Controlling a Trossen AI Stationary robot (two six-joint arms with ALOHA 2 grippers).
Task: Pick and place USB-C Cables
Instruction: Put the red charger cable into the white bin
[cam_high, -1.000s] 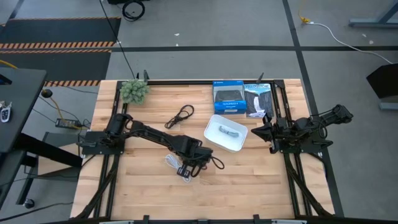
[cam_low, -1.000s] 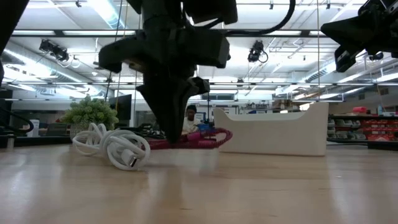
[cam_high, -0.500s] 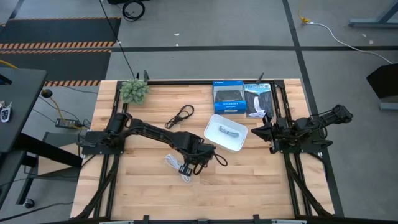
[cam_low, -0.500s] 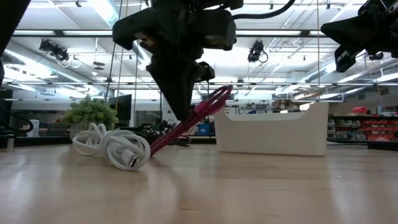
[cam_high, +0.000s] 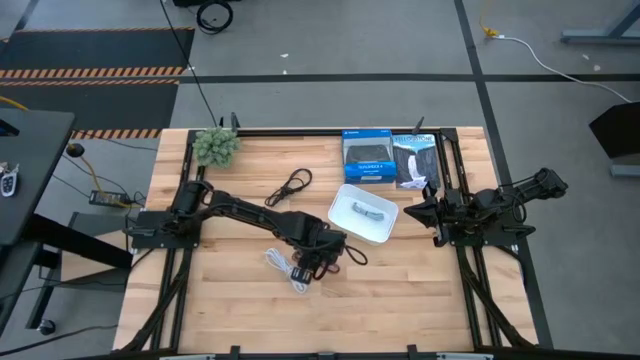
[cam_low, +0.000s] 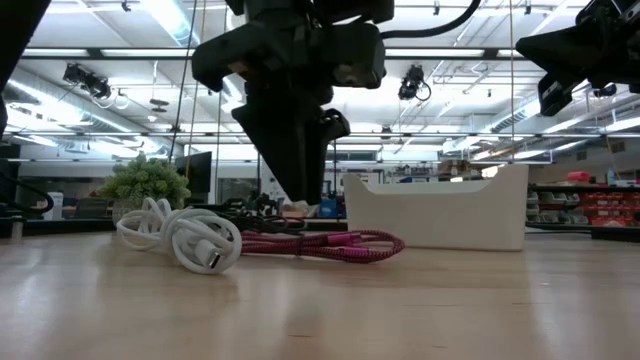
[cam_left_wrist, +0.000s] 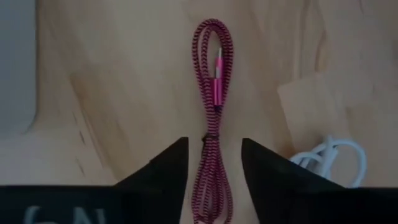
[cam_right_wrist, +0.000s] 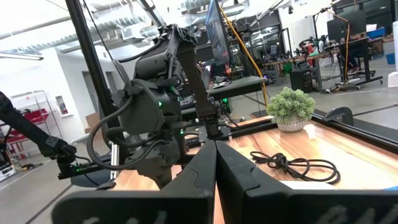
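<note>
On the wooden bench (cam_high: 230, 300), mid-front, the left gripper (cam_left_wrist: 210, 163) gapes astride the red cable (cam_left_wrist: 212, 93); close squarely on both strands.

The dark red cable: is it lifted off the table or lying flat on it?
Lying flat. In the low view the dark red cable rests along the wooden table, and the left gripper is open astride it.
</note>
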